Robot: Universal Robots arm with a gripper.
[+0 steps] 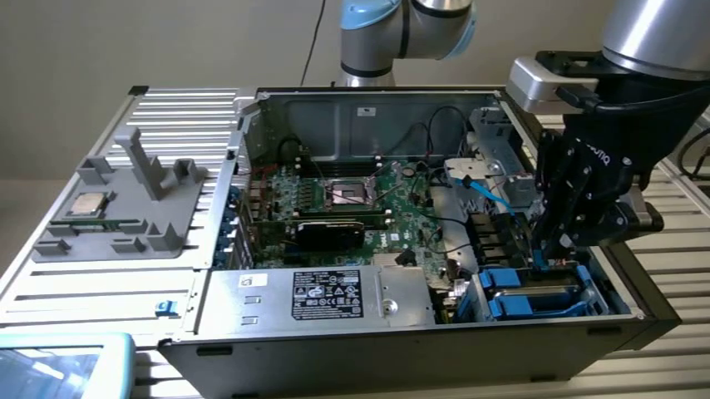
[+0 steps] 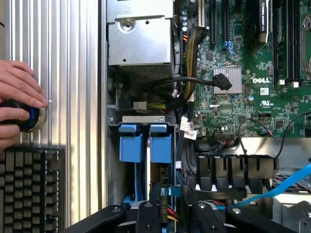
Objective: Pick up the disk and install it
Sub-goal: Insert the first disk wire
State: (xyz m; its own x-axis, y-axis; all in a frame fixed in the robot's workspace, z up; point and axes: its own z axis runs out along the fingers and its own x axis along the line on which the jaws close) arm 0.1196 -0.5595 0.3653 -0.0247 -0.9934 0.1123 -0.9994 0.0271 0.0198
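One tool (image 1: 554, 249) hangs low over the drive bay at the exterior view's right end of the open computer case (image 1: 332, 353), its tips close to a blue bracket edge (image 2: 164, 190) in the wrist view; whether it is released or clenched I cannot tell. Blue-bracketed drive carriers (image 1: 533, 295) sit in the bay, so the disk appears seated or nearly so, though its labelled face is hidden. Beyond, a hand (image 2: 17, 102) rests on a round controller (image 2: 29, 119) beside a keyboard (image 2: 31, 189).
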